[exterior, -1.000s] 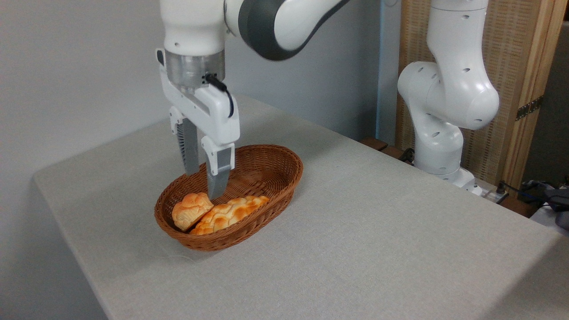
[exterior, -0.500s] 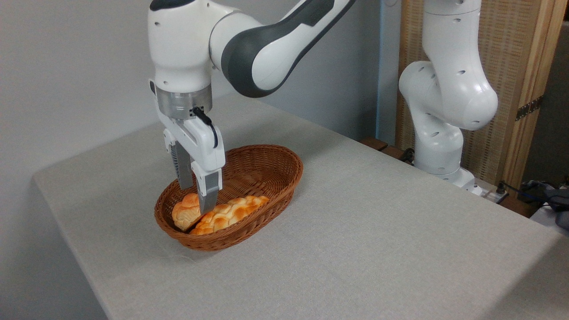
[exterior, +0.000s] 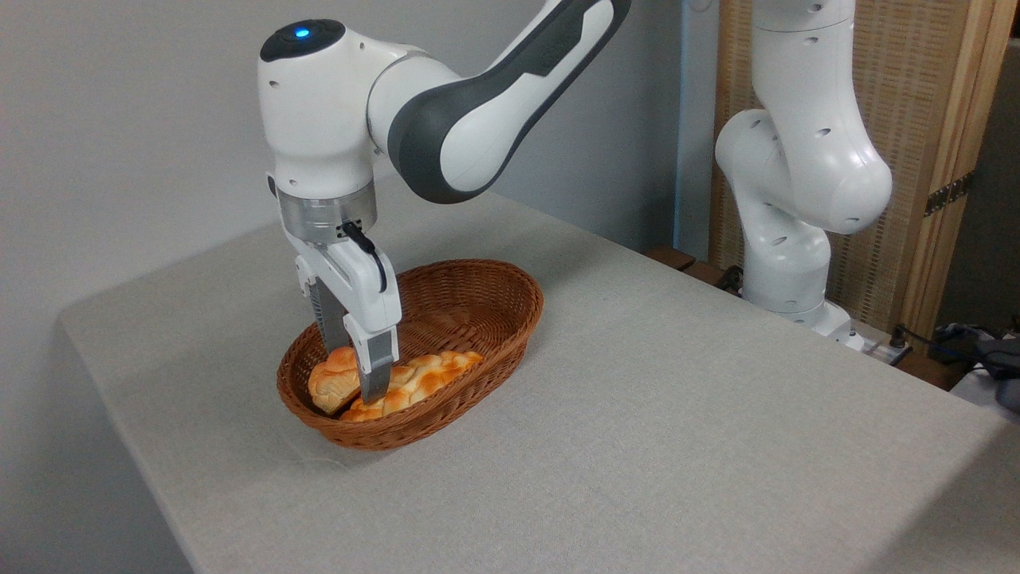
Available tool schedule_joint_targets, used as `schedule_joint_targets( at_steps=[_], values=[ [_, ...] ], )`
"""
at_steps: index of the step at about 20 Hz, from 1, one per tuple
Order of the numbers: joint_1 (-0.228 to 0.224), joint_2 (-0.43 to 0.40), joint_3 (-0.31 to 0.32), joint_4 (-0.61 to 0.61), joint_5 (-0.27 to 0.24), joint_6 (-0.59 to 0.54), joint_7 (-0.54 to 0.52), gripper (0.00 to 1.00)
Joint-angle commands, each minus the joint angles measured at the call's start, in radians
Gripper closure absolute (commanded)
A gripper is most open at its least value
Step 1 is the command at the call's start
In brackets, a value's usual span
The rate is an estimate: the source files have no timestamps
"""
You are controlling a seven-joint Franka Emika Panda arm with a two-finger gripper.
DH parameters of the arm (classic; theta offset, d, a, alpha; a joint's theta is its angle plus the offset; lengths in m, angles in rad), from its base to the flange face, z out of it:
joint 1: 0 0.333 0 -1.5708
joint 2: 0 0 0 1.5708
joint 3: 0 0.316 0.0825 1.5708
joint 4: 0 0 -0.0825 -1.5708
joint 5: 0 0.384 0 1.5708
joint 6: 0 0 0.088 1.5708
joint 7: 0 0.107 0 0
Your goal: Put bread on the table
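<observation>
gripper (exterior: 355, 375) down in wicker basket (exterior: 478, 296), fingers spread either side of bread (exterior: 331, 381), not clenched; braided loaf (exterior: 418, 379) just beside; basket on table (exterior: 637, 414)

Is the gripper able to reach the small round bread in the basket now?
Probably yes. The gripper is already down inside the basket, its open fingers on either side of the bread; only the braided loaf lies close beside.
</observation>
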Motion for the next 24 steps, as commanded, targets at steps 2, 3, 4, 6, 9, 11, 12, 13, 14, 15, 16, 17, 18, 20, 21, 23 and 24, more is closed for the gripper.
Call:
schedule_joint_targets(
  at_steps=[2,3,4,6,9,11,12,13,14,15,16,17,18,20,21,23,24],
  values=[
    [-0.007,-0.003,0.004,-0.001,-0.020,0.040,0.012,0.60],
    [-0.007,-0.001,0.004,-0.001,-0.020,0.041,0.012,0.61],
    [-0.007,-0.001,0.004,0.000,-0.020,0.041,0.012,0.62],
    [-0.007,-0.001,0.004,0.002,-0.021,0.041,0.012,0.62],
    [-0.007,-0.001,0.002,0.002,-0.024,0.041,0.012,0.62],
    [-0.007,-0.003,-0.007,0.002,-0.024,0.041,0.010,0.62],
    [-0.007,-0.003,-0.010,0.002,-0.024,0.040,0.010,0.62],
    [-0.007,-0.003,-0.010,0.003,-0.024,0.041,0.010,0.62],
    [-0.007,-0.003,-0.010,0.005,-0.024,0.040,0.010,0.62],
    [-0.007,-0.006,-0.010,0.006,-0.024,0.040,0.009,0.61],
    [-0.007,-0.009,-0.010,0.006,-0.024,0.040,0.009,0.61],
    [-0.006,-0.015,-0.010,0.006,-0.024,0.040,0.007,0.61],
    [-0.006,-0.023,-0.010,0.008,-0.026,0.040,0.006,0.61],
    [-0.004,-0.050,-0.002,0.008,-0.032,0.035,0.004,0.60],
    [-0.003,-0.066,0.002,0.008,-0.036,0.027,0.004,0.60],
    [0.014,-0.103,0.008,0.006,-0.035,0.021,0.002,0.60],
    [0.033,-0.121,0.013,0.006,-0.036,0.018,-0.001,0.60]
  ],
)
